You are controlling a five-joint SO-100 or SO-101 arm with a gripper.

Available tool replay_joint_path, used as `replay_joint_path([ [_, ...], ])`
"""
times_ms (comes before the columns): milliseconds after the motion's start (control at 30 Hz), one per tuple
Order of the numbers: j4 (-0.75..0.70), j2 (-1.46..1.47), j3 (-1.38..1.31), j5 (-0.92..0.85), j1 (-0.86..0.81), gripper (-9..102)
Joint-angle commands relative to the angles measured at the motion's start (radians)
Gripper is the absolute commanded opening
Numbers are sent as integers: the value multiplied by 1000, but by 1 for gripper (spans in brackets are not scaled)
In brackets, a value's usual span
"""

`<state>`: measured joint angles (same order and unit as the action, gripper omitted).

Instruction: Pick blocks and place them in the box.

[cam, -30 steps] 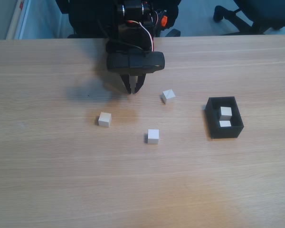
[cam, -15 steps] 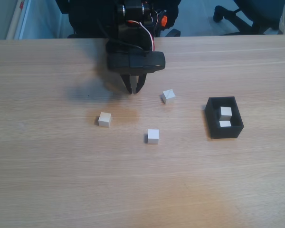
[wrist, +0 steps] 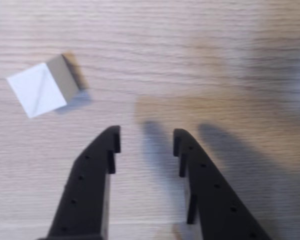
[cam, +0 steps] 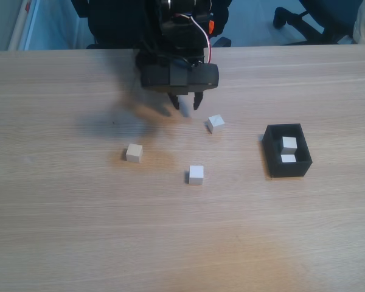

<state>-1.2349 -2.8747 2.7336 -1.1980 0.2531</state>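
- Gripper (cam: 187, 103) hangs with jaws parted and empty, nearest block (cam: 215, 123) on the table just beside it
- Block looks light, rigid, smooth-faced: pinch two opposite flat faces squarely, since it sits rotated

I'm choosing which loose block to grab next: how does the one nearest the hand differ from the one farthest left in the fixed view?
The block nearest the hand sits turned at an angle to the table edges; the leftmost block sits nearly square to them. The near block looks whiter, the leftmost one creamier. The near block lies closer to the black box; the leftmost lies farthest from it. Both are small plain cubes, resting loose on the wooden table.
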Motion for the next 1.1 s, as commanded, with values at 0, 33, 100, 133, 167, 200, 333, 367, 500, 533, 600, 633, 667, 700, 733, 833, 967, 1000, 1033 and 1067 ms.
replay_joint_path([
  [0,17,51,-92,34,37,13],
  [33,17,61,-101,46,51,14],
  [100,17,80,-114,72,80,15],
  [133,14,92,-120,89,98,15],
  [167,11,107,-126,109,118,16],
  [200,9,123,-133,129,137,16],
  [333,28,189,-160,209,199,17],
  [367,35,206,-170,225,212,17],
  [500,54,279,-207,255,256,20],
  [533,63,295,-210,259,264,20],
  [600,84,321,-210,259,275,22],
  [633,94,330,-206,259,281,22],
  [667,104,334,-198,255,285,23],
  [700,117,336,-187,250,288,23],
  [733,130,337,-179,249,291,23],
  [833,172,337,-150,230,293,23],
  [967,216,337,-115,196,291,23],
  [1000,229,337,-103,187,288,23],
  [1033,241,336,-91,179,285,23],
  [1067,252,336,-80,173,282,23],
])
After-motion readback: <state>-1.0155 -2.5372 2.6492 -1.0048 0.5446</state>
